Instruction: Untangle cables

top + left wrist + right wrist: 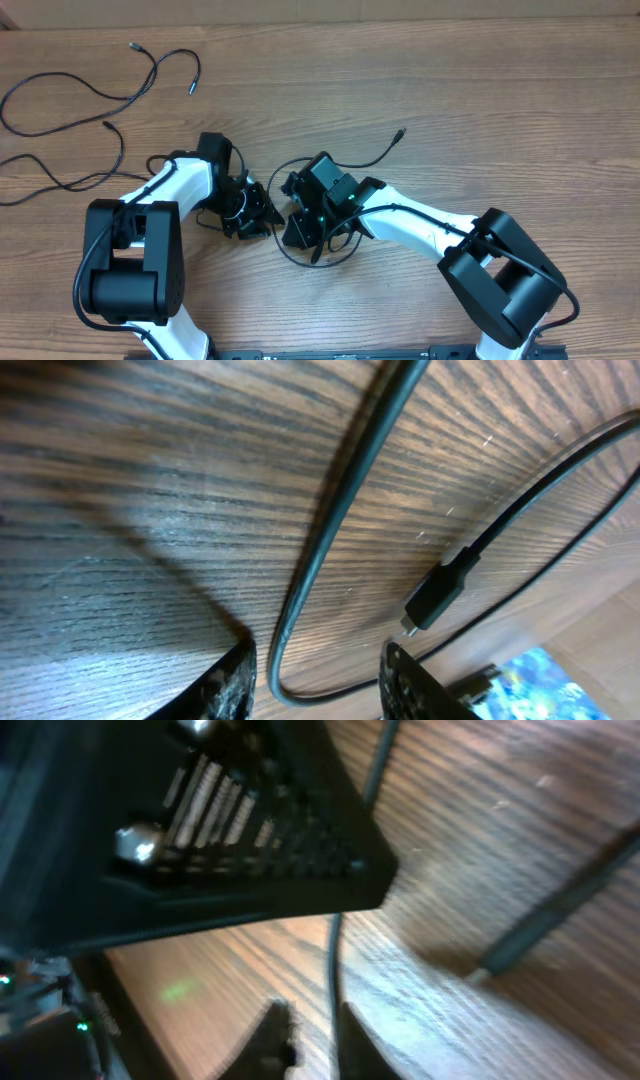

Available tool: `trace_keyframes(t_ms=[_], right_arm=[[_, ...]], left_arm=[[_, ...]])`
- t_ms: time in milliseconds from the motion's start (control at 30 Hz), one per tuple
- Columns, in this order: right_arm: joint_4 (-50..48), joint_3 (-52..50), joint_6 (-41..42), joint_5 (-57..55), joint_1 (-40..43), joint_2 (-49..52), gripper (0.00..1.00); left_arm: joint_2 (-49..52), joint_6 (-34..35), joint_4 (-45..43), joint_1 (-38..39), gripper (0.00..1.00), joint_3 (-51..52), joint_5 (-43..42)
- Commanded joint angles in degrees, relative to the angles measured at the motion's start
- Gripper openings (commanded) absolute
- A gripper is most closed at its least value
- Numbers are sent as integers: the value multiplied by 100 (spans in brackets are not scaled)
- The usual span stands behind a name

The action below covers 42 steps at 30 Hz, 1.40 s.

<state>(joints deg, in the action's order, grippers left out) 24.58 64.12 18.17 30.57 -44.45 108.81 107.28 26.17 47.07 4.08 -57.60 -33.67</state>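
lying far left on the bench (pixel 450 90), some cables (pixel 110 97) look free. the left gripper (pixel 318 660), jaws apart astride a cable loop (pixel 300 580), could snag its plug (pixel 440 590); the right gripper (pixel 312 1015), nearly closed at a cord (pixel 333 955), grip unclear, might yank it tighter.

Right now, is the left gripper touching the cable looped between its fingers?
Cannot tell. Left wrist view: the cable loop passes close by the left gripper's fingers; contact unclear.
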Motion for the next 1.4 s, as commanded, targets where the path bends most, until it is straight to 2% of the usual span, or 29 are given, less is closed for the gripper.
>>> trace_keyframes(t_ms=[0, 67, 267, 400, 633, 667, 700, 733, 767, 900, 1000, 1167, 1367], right_arm=[[90, 138, 7, -293, 79, 7, 30], [280, 216, 31, -417, 173, -59, 37], [1296, 732, 26, -859, 533, -319, 41], [2100, 1191, 22, -999, 837, -555, 45], [3488, 1906, 0, -997, 1950, -1233, 54], [3630, 1969, 0, -994, 2146, -1338, 57], [3718, 1996, 2, -994, 2288, -1421, 68], [3794, 1998, 2, -994, 2441, -1513, 91], [3880, 1998, 2, -997, 2594, -1593, 99], [4151, 1996, 4, -990, 3097, -1681, 100], [4328, 1895, -85, -748, 3130, -1672, 100], [4186, 1606, -796, -693, 2774, -1663, 100], [3563, 1045, -824, -695, 2120, -1631, 100]], left_arm=[[168, 68, -87, 201, 41, 197, 1421], [168, 326, -122, 358, 40, 197, 1895], [175, 627, -208, 975, 37, 197, 3080], [179, 1036, -219, 1272, 20, 203, 3628], [179, 1115, -195, 1346, 4, 234, 3740], [181, 1115, -219, 1355, 4, 254, 3753], [181, 1117, -262, 1364, 4, 282, 3775], [181, 1117, -306, 1370, 4, 313, 3792], [181, 1115, -352, 1373, 4, 348, 3816], [170, 1108, -310, 1375, 4, 396, 3814], [166, 1110, 192, 1375, 4, 35, 3672], [153, 1113, 654, 1373, 4, -557, 3106], [153, 1110, 992, 1366, 4, -1132, 3088]])
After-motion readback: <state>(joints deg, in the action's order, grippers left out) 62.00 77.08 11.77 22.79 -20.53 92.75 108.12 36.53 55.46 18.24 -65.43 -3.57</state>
